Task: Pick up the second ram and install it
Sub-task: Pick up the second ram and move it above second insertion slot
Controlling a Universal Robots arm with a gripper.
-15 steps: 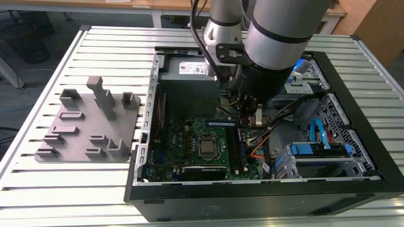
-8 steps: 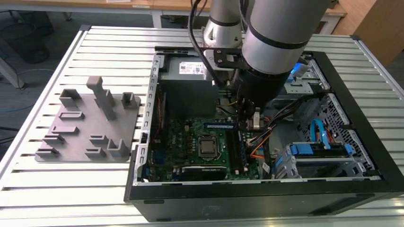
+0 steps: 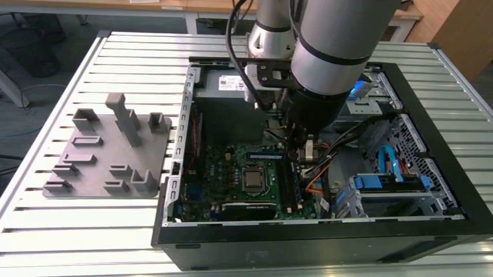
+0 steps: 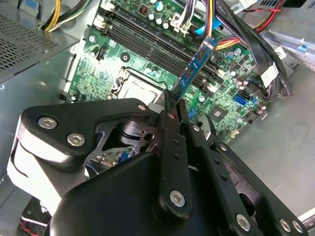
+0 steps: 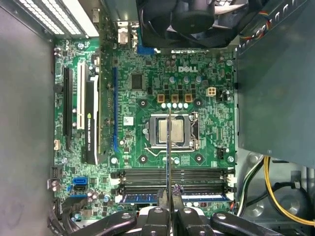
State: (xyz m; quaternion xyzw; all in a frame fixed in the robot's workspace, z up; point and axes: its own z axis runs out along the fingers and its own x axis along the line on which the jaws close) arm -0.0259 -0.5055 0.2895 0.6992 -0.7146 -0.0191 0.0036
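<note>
Second wrist view: the black gripper [image 4: 173,105] is pinching the slim blue second ram [image 4: 197,64].
The stick is hanging over the green motherboard [image 4: 103,73], install step apparently in hand; seating is calling for its edge squared along a long black slot [image 4: 142,37].

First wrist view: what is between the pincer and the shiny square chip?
In the first wrist view, long black memory slots lie between the pincer and the processor. The pincer grips the second ram.
</note>
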